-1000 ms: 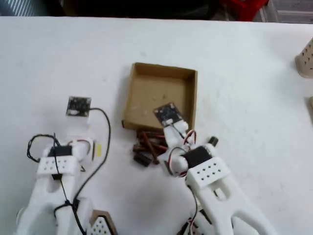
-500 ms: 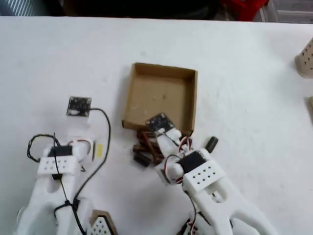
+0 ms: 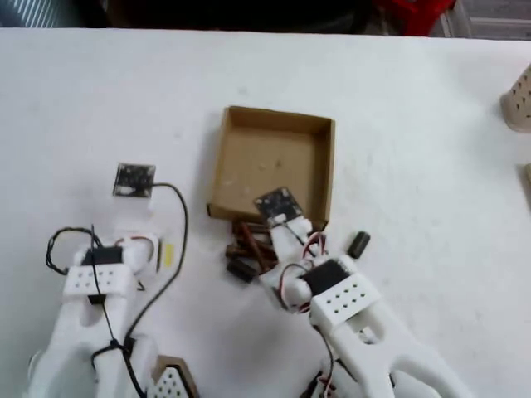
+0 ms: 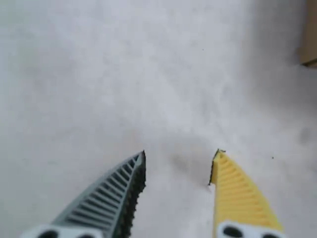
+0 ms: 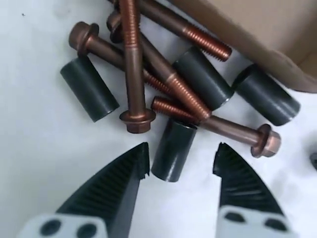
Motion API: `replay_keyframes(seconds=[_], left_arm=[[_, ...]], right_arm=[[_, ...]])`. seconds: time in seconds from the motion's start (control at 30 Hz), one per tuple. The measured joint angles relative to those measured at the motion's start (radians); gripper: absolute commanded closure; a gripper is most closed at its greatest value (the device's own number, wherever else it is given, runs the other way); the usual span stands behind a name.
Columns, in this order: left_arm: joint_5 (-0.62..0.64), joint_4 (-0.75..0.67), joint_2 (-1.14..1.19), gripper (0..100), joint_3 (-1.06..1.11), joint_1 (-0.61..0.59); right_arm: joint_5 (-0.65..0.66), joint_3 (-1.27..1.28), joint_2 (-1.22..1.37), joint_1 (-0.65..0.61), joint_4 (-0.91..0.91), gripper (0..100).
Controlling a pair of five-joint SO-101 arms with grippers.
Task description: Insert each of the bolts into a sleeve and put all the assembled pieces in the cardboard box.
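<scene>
On the white table (image 3: 398,124) we see copper-coloured hex-head metal bolts (image 5: 132,59) and short black cylindrical sleeves (image 5: 89,89) heaped just beside the open brown cardboard box (image 3: 274,157). Our right gripper (image 5: 181,148) hangs over the heap, jaws apart around one sleeve (image 5: 173,146). Our left gripper (image 4: 180,153), jaws apart, hovers well apart from it.

We are looking at two white arms: the left arm (image 3: 90,286) is trailing a black cable (image 3: 176,240) and wearing grey and yellow ribbed fingers (image 4: 233,191); the right arm (image 3: 365,327) is showing red wires (image 3: 290,274), a hole-dotted plate (image 3: 346,297) and black ribbed fingers (image 5: 116,183).
</scene>
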Motion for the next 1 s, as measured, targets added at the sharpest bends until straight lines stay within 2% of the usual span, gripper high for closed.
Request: replay_keyframes(seconds=[0.13,0.3,0.53,1.0], left_arm=[[0.000,0.000,0.000,76,0.000,0.000],[0.000,0.000,0.000,76,0.000,0.000],[0.000,0.000,0.000,76,0.000,0.000],[0.000,-0.002,0.000,76,0.000,0.000]], right_arm=[[-0.006,0.000,0.000,-0.066,0.000,79.6],[-0.006,-0.034,0.081,-0.086,0.015,79.7],[-0.006,-0.180,0.361,-0.084,0.077,79.7],[-0.006,-0.203,0.390,0.002,0.064,79.7]])
